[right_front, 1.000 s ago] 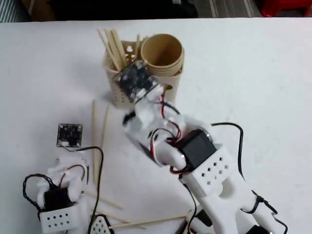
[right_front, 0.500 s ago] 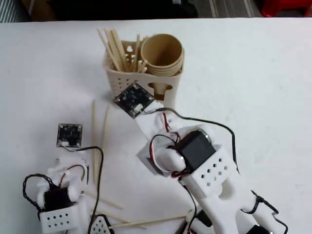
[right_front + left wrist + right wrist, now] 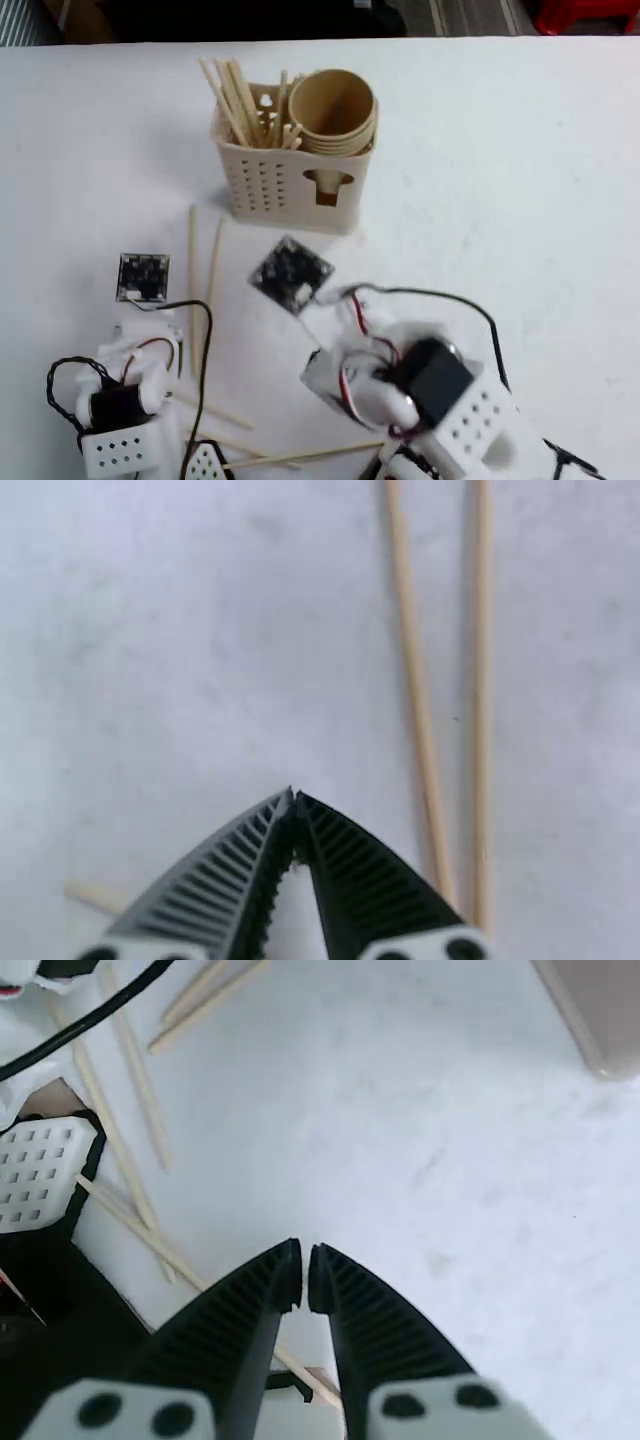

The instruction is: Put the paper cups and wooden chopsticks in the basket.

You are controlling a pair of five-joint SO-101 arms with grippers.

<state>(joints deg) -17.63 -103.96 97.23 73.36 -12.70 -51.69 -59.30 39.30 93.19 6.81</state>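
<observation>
Paper cups (image 3: 335,100) and bundled chopsticks (image 3: 230,95) standing in basket (image 3: 280,185); loose chopsticks (image 3: 192,270) lying on counter (image 3: 520,200) near basket. Left tool (image 3: 294,795) pressed together, empty; right tool (image 3: 304,1255) likewise.

— What sort of place is this?
— A robotics lab or a hobby workshop, by the look of it. Two small white arms, the left arm (image 3: 120,425) and the right arm (image 3: 455,415), stand at the near edge of a plain white table (image 3: 560,150).
— What marks them as bench gear?
— Their shells have rows of holes, a loose black cable (image 3: 205,360) trails over the tabletop, and a bare circuit board (image 3: 143,276) sits on each wrist.
— And beyond the table?
— A dark floor on the far side, with something red (image 3: 585,12) at the far right. I cannot tell what it is.
</observation>
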